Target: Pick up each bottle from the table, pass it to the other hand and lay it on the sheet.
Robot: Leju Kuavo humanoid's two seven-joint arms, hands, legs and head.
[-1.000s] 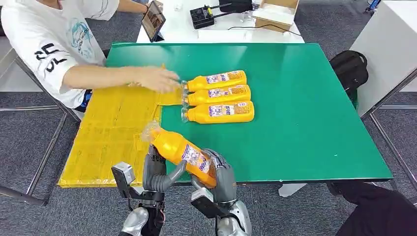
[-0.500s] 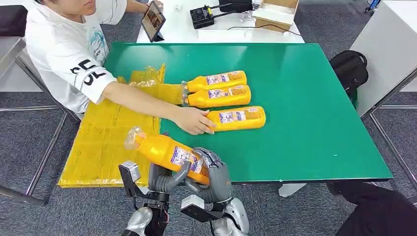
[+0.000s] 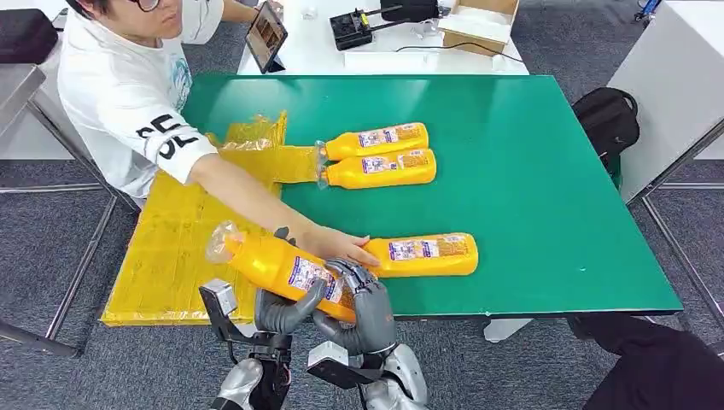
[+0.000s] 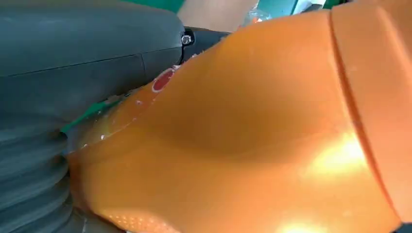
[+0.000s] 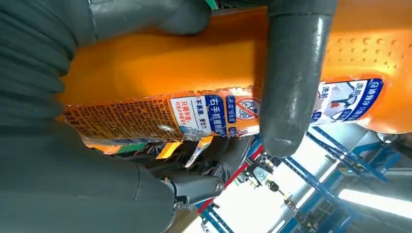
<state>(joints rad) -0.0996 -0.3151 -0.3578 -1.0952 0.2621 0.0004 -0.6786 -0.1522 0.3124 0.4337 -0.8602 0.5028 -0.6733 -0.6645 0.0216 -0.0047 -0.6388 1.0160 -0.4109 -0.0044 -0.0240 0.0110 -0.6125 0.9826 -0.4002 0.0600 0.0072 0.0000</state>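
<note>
An orange bottle (image 3: 277, 266) with a clear cap hangs tilted over the near table edge, cap toward the yellow sheet (image 3: 183, 231). My left hand (image 3: 286, 312) cups it from below and my right hand (image 3: 365, 303) wraps its base end. The left wrist view has the orange bottle (image 4: 252, 136) pressed against my left hand (image 4: 73, 63). In the right wrist view my right hand's fingers (image 5: 291, 82) curl over the labelled bottle (image 5: 184, 63). Two more bottles (image 3: 376, 138) (image 3: 380, 168) lie side by side mid-table. A third bottle (image 3: 427, 254) lies near the front edge.
A person in a white shirt leans in from the left, their hand (image 3: 329, 243) on the green table (image 3: 529, 171) at the third bottle's cap, close to my hands. A tablet (image 3: 266, 34) and boxes sit on the white table behind. A black bag (image 3: 608, 120) stands at the right.
My right hand has pushed the bottle left toward the sheet. The person has slid the third bottle from the row toward the table's near edge.
</note>
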